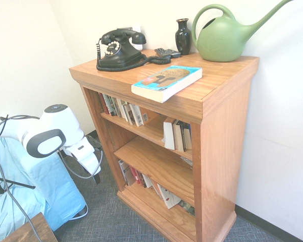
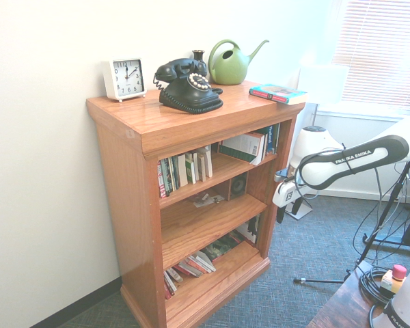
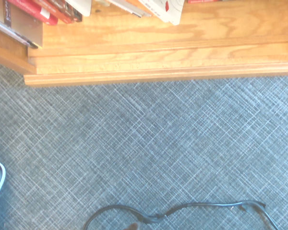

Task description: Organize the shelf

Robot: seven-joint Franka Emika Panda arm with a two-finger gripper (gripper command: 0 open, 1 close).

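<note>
Shelf [image 1: 224,146]: stands upright on the carpet, long axis vertical, open front towards your arm. Likely heavy, stiff; leave it planted, never drag by the overhanging top. Paperback [image 1: 166,82]: flat at the top's front edge, near the watering-can end; probably light, slick-covered, bendable. Suggest you pinch across its thickness. End effector [image 1: 96,178]: wide, empty, apart from the shelf's front.

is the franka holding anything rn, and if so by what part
Nothing is held: the gripper hangs over the carpet in front of the bookcase, with no object at its fingertips.
</note>
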